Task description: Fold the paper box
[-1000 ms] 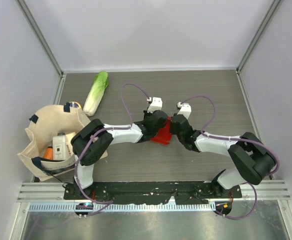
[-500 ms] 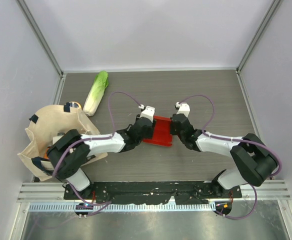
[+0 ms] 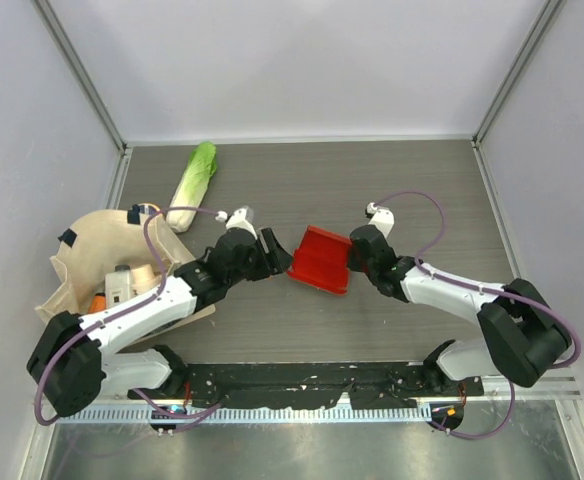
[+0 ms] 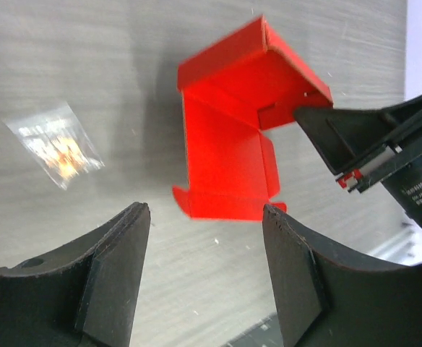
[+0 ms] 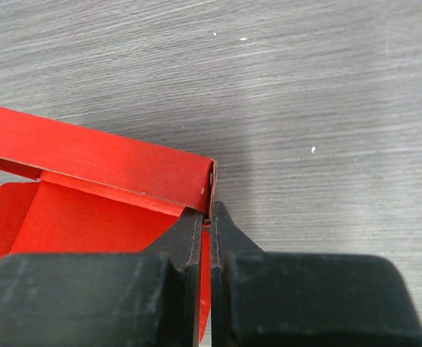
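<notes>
- One paper box (image 3: pixel 322 259) is sitting between the two grippers.
- Two grippers are showing: the left gripper (image 3: pixel 280 252) and the right gripper (image 3: pixel 350 262).
- One cabbage (image 3: pixel 191 185) is lying beyond the left gripper.
- One tote bag (image 3: pixel 92 240) is slumping to the left of the left gripper.

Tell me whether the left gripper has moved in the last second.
Yes. The left gripper has backed off the paper box, leftward toward the tote bag, which stays put.

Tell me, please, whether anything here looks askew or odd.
The red paper box sits askew, half-folded, one wall pinched by the right gripper; the left gripper is open, clear of it. Nothing looks torn or spilled.
</notes>
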Controlling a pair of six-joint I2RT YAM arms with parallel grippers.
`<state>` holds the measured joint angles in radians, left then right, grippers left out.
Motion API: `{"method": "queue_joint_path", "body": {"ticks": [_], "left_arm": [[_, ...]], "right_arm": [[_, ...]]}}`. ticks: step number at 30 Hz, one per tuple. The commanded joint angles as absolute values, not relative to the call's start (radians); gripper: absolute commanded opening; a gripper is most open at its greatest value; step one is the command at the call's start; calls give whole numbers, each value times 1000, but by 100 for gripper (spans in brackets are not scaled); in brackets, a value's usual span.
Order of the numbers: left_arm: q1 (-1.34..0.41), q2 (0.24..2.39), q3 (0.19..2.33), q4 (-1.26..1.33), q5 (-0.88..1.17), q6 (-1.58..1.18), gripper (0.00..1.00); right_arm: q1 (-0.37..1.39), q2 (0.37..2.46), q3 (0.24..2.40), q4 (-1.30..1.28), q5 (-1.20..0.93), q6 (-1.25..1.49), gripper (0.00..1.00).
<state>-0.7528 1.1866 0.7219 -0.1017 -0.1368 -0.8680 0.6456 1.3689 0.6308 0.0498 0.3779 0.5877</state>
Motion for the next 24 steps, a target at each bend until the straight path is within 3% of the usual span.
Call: {"method": "queue_joint_path", "body": {"ticks": [1,11,19,24], "left_arm": [[-767,1166,673,-25,-11,-1159,67],[-905,1343,775,34,-126,-1276,64],[-951,1417,853,38,-196,-1232,47],[-985,1413,877,3,-265,-1215,43]], "right_arm": [[640,1304,669,-31,433,785,1],[640,1169,603,-74,469,1000,1],[640,1036,535,-81,460,1035,1],[641,996,506,-72,440,1043,1]]}}
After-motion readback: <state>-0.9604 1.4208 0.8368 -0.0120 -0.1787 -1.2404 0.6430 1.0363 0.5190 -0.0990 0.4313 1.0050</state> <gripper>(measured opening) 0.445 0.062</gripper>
